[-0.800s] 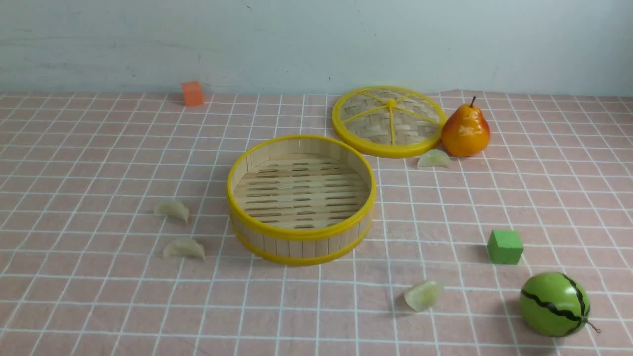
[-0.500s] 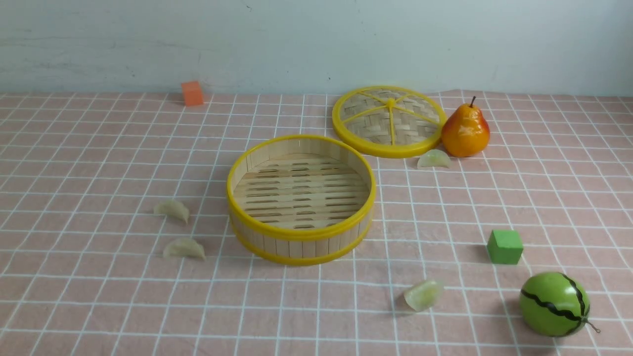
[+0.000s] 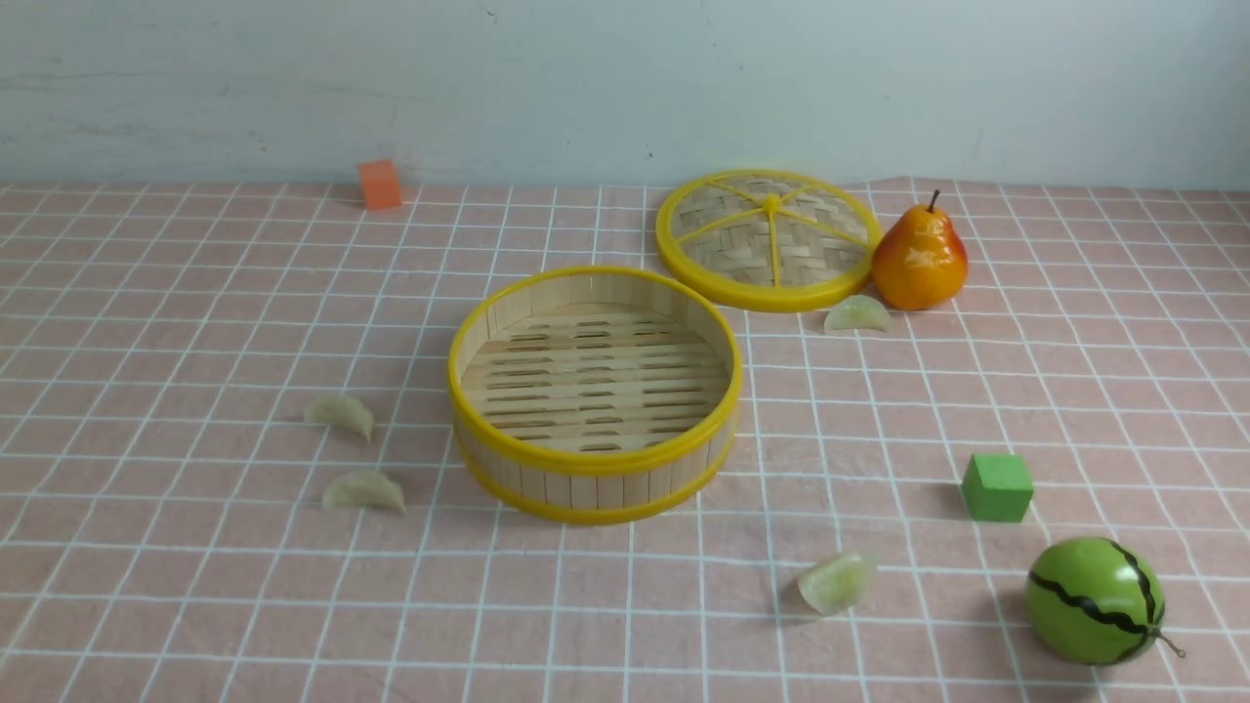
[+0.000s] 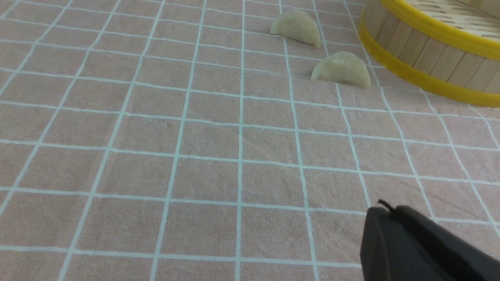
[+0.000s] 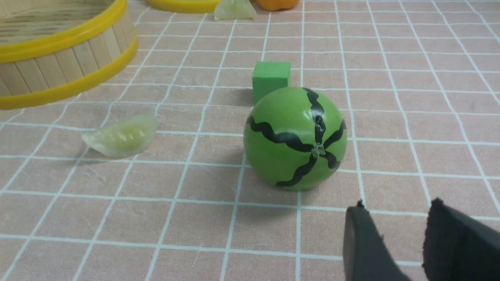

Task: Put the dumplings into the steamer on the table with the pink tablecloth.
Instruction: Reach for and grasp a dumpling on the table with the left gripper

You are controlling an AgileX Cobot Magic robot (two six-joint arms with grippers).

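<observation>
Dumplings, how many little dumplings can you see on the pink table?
4. The far-left dumpling and the near-left dumpling lie left of the steamer. The back dumpling sits by the pear and lid. The front dumpling lies left of the watermelon. None looks hidden.

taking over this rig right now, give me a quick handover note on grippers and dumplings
Grippers: left gripper is shut and empty; right gripper is open and empty, near the toy watermelon.
Things: left rear dumpling and left front dumpling lie on the pink tablecloth, left of the steamer. The front dumpling lies on the robot's side of the steamer, to the right. The back dumpling lies by the lid and pear.
Done: nothing; the steamer is uncovered and empty.
Left: all four dumplings go in.
</observation>
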